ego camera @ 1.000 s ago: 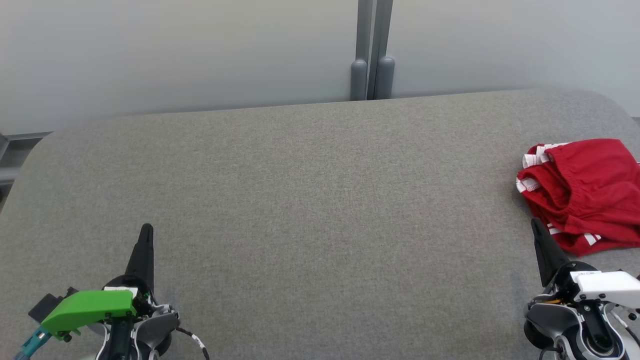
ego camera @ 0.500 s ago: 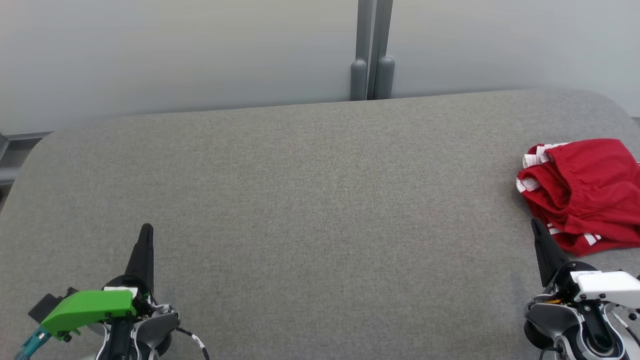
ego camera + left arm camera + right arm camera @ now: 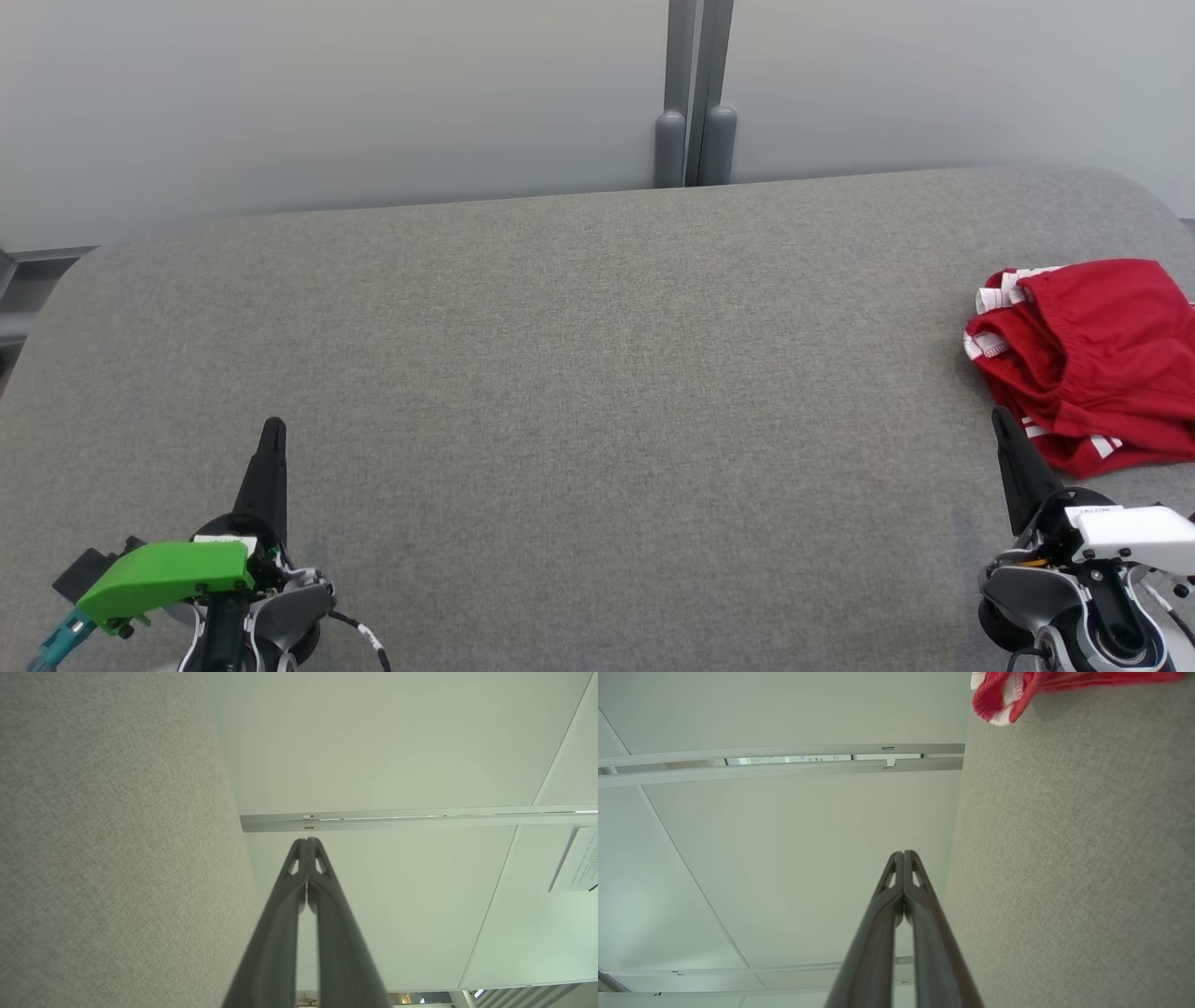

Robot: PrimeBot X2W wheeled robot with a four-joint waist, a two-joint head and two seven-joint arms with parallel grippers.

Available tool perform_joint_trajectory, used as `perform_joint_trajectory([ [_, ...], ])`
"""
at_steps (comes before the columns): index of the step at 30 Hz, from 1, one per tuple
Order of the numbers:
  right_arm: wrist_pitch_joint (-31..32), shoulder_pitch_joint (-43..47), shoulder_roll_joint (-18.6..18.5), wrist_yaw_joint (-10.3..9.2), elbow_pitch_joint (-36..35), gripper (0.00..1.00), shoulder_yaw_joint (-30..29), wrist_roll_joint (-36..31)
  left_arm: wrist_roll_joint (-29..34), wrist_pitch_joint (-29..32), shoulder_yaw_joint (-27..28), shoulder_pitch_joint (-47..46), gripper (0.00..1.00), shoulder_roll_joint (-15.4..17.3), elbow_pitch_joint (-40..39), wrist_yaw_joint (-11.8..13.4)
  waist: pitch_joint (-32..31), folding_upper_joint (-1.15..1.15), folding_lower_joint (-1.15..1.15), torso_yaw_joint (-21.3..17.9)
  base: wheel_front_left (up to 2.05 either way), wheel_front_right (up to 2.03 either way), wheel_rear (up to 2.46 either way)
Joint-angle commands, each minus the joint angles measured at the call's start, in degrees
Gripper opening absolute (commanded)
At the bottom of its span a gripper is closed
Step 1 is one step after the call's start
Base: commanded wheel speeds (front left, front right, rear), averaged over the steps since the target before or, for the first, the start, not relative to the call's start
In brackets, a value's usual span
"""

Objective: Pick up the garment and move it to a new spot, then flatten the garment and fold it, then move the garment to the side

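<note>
A red garment (image 3: 1111, 345), likely soft, light and best pinched at its waistband (image 3: 1053, 341), is lying beside the right end effector (image 3: 999, 416), pressed together like the left end effector (image 3: 273, 426).

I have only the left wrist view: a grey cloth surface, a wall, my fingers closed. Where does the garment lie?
Observer: In the head view the red garment lies at the right end of the grey table.
Operator: Does the right gripper hold it?
Observer: No. The right gripper is shut on nothing, and its tip is just short of the garment's near edge.
Operator: Is it spread flat?
Observer: No, it is bunched up, with white striped trim showing.
</note>
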Motion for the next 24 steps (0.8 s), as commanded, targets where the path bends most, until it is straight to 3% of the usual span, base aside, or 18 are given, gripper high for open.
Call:
perform_joint_trajectory([
  [1, 0.1, -0.5, -0.2, 0.02, 0.1, 0.00, -0.1, 0.2, -0.2, 0.2, 0.2, -0.9, 0.00, -0.1, 0.1, -0.1, 0.0, 0.00, 0.00, 0.0, 0.00, 0.00, 0.00],
  [24, 0.1, -0.6, -0.1, 0.02, 0.1, 0.00, -0.2, 0.1, -0.1, 0.3, 0.2, -0.9, 0.00, -0.1, 0.1, -0.1, 0.0, 0.00, 0.00, 0.0, 0.00, 0.00, 0.00],
])
